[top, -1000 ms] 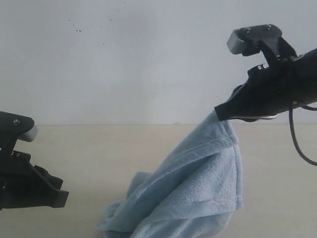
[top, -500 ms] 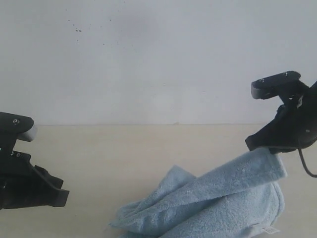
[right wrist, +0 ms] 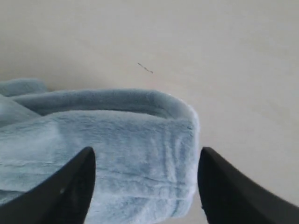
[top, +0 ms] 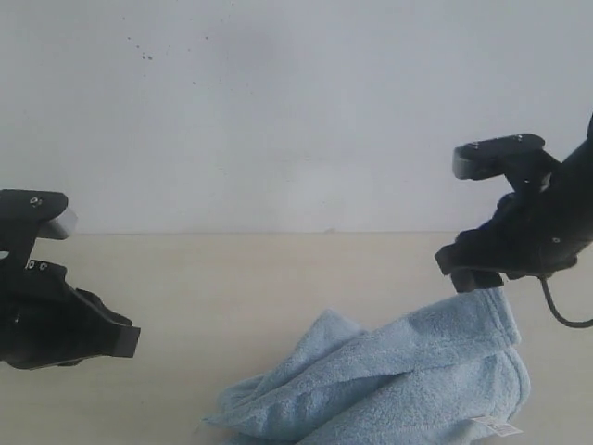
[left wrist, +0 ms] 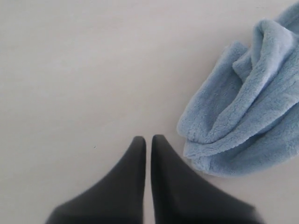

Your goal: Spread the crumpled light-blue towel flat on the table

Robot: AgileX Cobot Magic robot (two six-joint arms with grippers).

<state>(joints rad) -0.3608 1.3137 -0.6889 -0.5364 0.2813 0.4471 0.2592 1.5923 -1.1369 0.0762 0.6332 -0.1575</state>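
Right tool gapes above towel; label unreadable.

Low frontal exterior view facing wall, wrist views close above table, all sharing towel

The left gripper has its two dark fingers drawn almost together, with only a thin slit of pale surface showing between the tips and nothing caught in it. Nearer the wrist the fingers blur but stay apart. They seem to hang a little above the table rather than touch it, though the view is too soft to be sure. The table is plain, pale and matte. The towel lies to the right of the gripper, crumpled into thick, fluffy, light-blue folds that overlap one another. Its nearest rounded fold sits just beside the fingertips but apart from them, with a strip of bare table between.
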